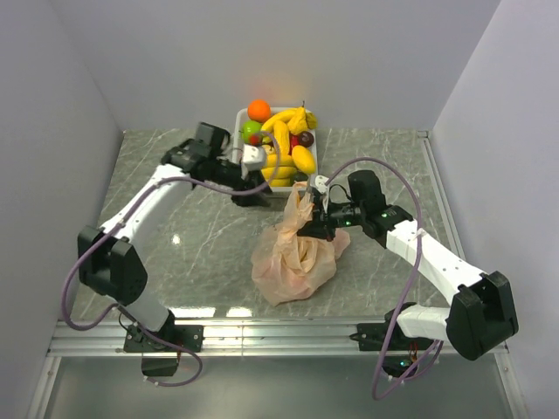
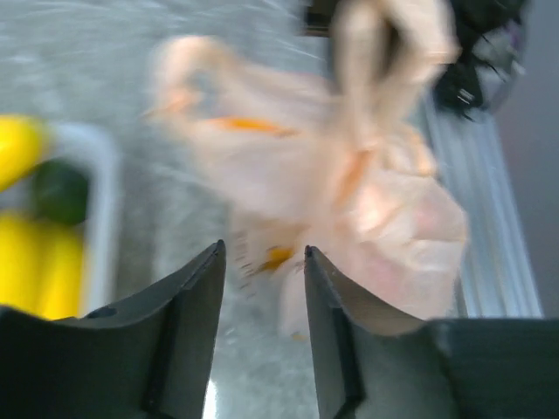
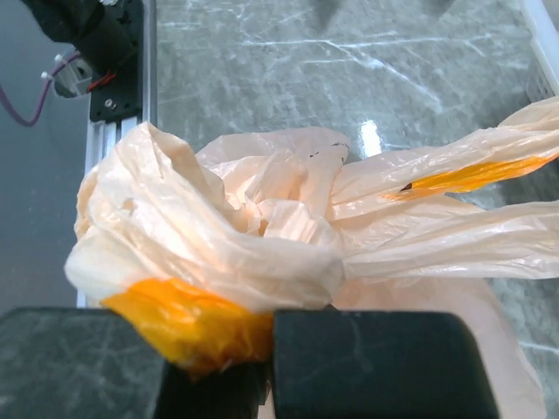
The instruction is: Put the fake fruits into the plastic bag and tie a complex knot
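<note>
The pale peach plastic bag [image 1: 293,262] lies bulging on the table's middle, its top pulled up. My right gripper [image 1: 314,225] is shut on a bunched fold of the bag [image 3: 210,253] with orange print, just beside a twisted lump, the knot [image 3: 293,218]. Two flat handle ends [image 3: 454,179] stream off toward the tray. My left gripper [image 1: 253,197] stands open and empty beside the tray, apart from the bag [image 2: 376,192]; nothing lies between its fingers [image 2: 262,253]. Fake fruits [image 1: 288,140], among them bananas, an orange and a lime, are piled in the white tray. What the bag holds is hidden.
The white tray [image 1: 242,118] sits at the back centre against the wall; its rim [image 2: 100,201] and a yellow banana [image 2: 35,262] show blurred in the left wrist view. An aluminium rail [image 1: 279,336] runs along the near edge. Walls close in on three sides.
</note>
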Controlling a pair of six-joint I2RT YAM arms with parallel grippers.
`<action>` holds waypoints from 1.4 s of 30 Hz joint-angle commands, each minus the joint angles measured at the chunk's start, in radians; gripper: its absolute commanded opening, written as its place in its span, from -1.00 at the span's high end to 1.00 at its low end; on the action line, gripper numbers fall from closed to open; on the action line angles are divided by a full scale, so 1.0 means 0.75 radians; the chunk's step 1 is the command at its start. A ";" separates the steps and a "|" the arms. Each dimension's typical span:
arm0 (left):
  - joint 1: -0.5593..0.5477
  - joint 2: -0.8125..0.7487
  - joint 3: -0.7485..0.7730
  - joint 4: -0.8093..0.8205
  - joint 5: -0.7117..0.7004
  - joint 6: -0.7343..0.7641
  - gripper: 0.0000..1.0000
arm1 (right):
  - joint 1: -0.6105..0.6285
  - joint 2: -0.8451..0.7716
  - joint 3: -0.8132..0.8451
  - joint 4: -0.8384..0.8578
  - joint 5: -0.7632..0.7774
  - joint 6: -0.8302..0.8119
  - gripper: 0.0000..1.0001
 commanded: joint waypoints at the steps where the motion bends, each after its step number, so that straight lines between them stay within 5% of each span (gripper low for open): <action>1: 0.107 -0.081 0.025 0.220 0.007 -0.315 -0.06 | -0.010 -0.055 0.012 -0.015 -0.107 -0.116 1.00; 7: 0.071 0.049 0.195 0.590 -0.024 -0.823 -0.31 | -0.008 -0.043 0.042 -0.097 -0.142 -0.278 1.00; 12: -0.001 0.186 0.316 0.588 0.045 -0.883 -0.35 | -0.008 -0.022 0.079 -0.167 -0.126 -0.372 1.00; 23: -0.089 0.283 0.363 0.317 0.150 -0.691 -0.24 | -0.006 0.000 0.106 -0.232 -0.115 -0.476 1.00; 29: -0.093 0.350 0.480 0.082 0.185 -0.515 0.35 | -0.006 0.000 0.102 -0.206 -0.099 -0.452 1.00; 38: -0.097 0.358 0.514 -0.025 0.136 -0.411 0.19 | -0.010 -0.012 0.094 -0.198 -0.093 -0.443 1.00; 42: -0.095 0.366 0.541 -0.021 0.109 -0.388 0.44 | -0.010 -0.008 0.098 -0.206 -0.091 -0.445 1.00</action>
